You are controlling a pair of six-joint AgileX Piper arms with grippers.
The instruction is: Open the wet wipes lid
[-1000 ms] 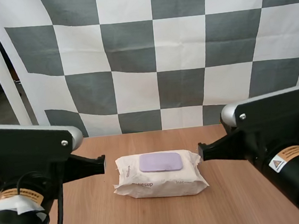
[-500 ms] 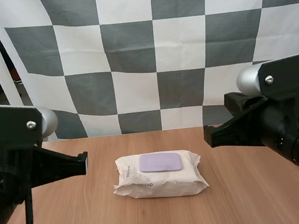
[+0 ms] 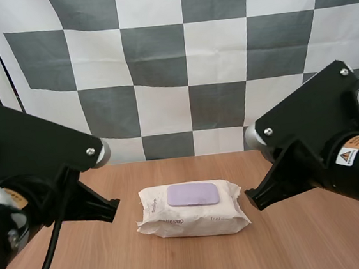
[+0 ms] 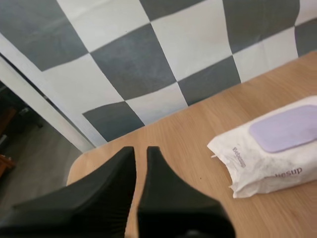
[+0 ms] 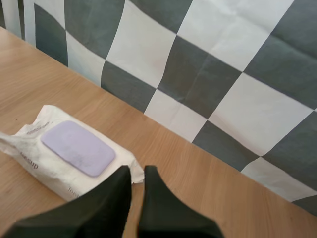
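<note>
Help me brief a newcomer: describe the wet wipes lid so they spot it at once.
On the wooden table lies a crinkled white pack of wet wipes. The lid is the flat rounded rectangle on its top face, shut. Its plain lilac sets it apart from the white printed pack.

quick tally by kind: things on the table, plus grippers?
wet wipes pack: 1, purple lid flat on top
grippers: 2, left gripper and right gripper, one on each side of the pack, touching nothing
total: 3
</note>
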